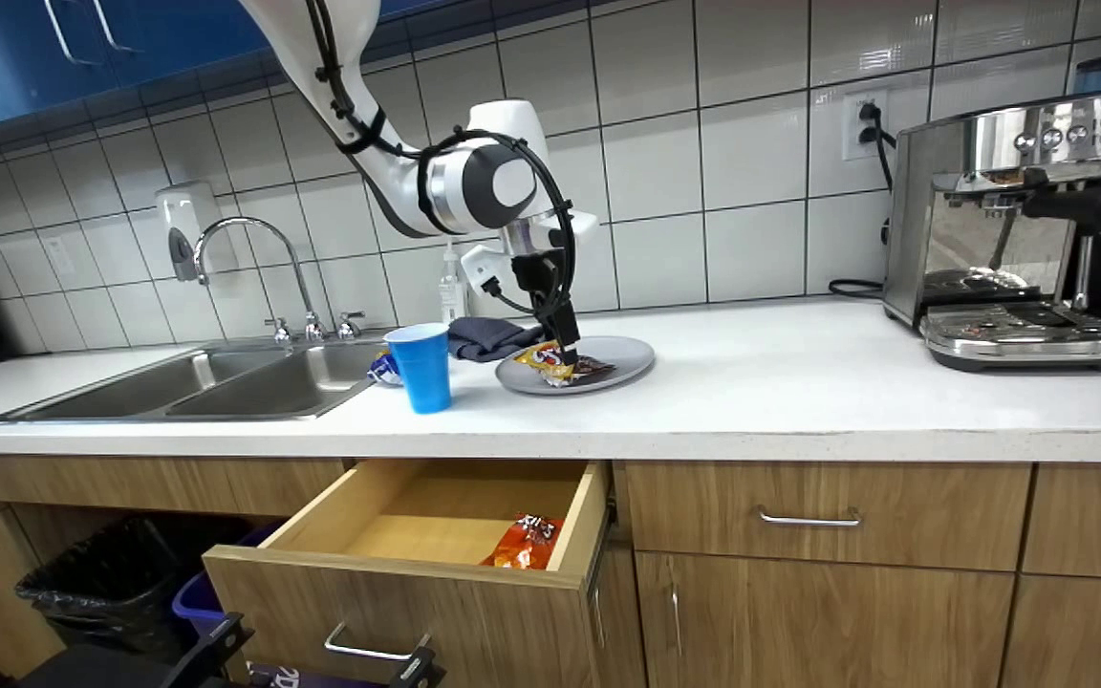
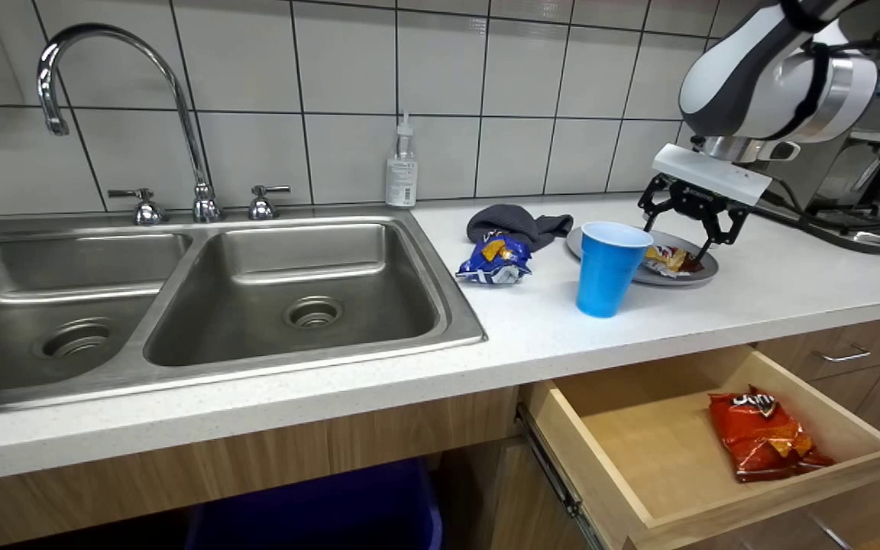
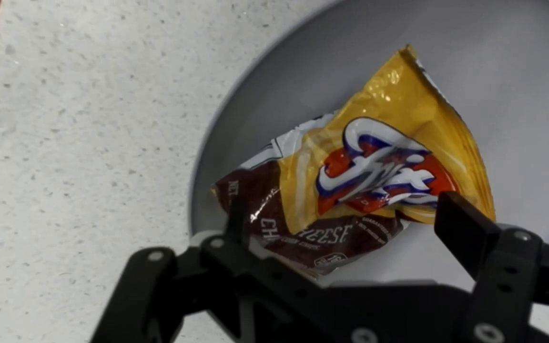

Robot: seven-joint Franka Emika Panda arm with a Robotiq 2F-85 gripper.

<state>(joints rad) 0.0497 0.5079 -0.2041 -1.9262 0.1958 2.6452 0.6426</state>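
My gripper (image 3: 343,207) points down over a grey plate (image 3: 517,71), its jaws spread wide. Beneath and partly between them lies a crumpled yellow-and-brown chip bag (image 3: 374,166). In the wrist view the left finger (image 3: 237,214) overlaps the bag's brown end and the right finger (image 3: 467,228) overlaps its yellow edge; whether either touches it I cannot tell. Both exterior views show the gripper (image 2: 675,241) low at the plate. A blue cup (image 2: 608,275) stands upright beside the plate, hiding part of its rim in an exterior view.
A blue chip bag (image 2: 495,260) and a dark grey cloth (image 2: 516,223) lie between the cup and the sink (image 2: 448,305). Below the counter a drawer (image 1: 398,612) is pulled out, holding a red chip bag (image 1: 524,542). A coffee machine (image 1: 952,220) and soap bottle (image 2: 402,168) stand along the wall.
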